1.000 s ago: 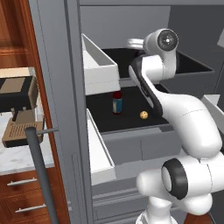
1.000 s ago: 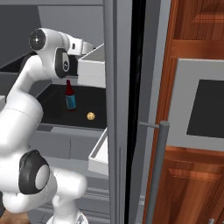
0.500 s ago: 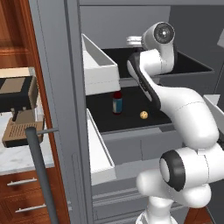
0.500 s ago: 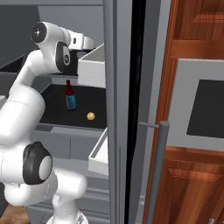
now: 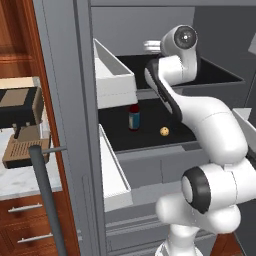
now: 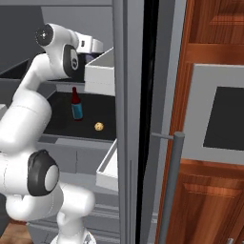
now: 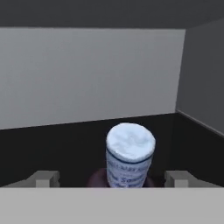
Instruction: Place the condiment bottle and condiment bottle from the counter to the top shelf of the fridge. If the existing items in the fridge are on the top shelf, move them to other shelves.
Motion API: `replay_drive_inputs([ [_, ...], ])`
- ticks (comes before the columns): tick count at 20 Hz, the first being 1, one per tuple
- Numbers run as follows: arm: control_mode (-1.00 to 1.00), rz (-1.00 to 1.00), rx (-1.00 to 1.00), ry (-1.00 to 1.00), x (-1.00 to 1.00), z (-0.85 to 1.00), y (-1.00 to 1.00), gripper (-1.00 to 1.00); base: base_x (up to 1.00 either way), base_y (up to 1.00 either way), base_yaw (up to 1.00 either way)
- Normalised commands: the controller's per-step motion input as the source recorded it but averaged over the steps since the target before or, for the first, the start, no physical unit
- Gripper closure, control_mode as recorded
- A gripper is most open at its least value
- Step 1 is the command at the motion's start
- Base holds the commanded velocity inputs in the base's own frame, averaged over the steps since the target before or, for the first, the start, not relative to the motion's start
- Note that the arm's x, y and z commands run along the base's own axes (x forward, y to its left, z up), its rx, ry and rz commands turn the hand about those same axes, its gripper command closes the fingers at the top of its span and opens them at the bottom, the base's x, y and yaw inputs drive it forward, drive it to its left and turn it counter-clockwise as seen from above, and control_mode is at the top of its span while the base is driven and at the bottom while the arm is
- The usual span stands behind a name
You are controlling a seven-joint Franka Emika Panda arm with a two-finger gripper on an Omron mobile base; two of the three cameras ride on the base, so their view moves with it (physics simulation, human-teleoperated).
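Black board: I saw the top shelf (image 5: 220, 75) of the fridge (image 5: 75, 75) below my wrist, well inside the cabinet.
Hand: in the hand view my hand (image 7: 113, 178) stood released, its two grey fingertips (image 7: 43, 178) wide apart and touching nothing.
Squat bottle: the pale condiment bottle (image 7: 129, 161) with the dark blue label sat upright between those fingertips, clear of both, on the black shelf near the grey back wall.
Shelf below: the red-necked bottle (image 5: 134, 117) with the blue label stood upright there, and the tan speckled ball (image 5: 164, 131) lay just to its side, apart from it.
Same pair, right base view: I saw the bottle at (image 6: 76, 105) and the ball at (image 6: 98, 127).
Door: I saw a white bin (image 5: 114, 80) at top-shelf height.
Counter: the marbled counter (image 5: 20, 175) lay to the left, bearing a coffee machine (image 5: 20, 115).
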Motion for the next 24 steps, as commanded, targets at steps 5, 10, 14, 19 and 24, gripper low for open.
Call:
replay_drive_inputs([
  [5,-1.00,0.00,0.00,0.00,-0.02,0.00,0.00,-1.00,0.00,0.00,0.00],
  [10,-1.00,0.00,0.00,-0.01,-0.04,0.00,0.00,-1.00,0.00,0.00,0.00],
  [14,-1.00,0.00,0.00,-0.08,-0.80,0.00,0.00,-1.00,0.00,0.00,0.00],
  [19,-1.00,0.03,0.00,-0.26,-1.00,0.00,-0.01,-1.00,0.00,0.00,0.00],
  [24,-1.00,0.06,0.00,-0.17,-1.00,0.00,0.00,-1.00,0.00,0.00,0.00],
])
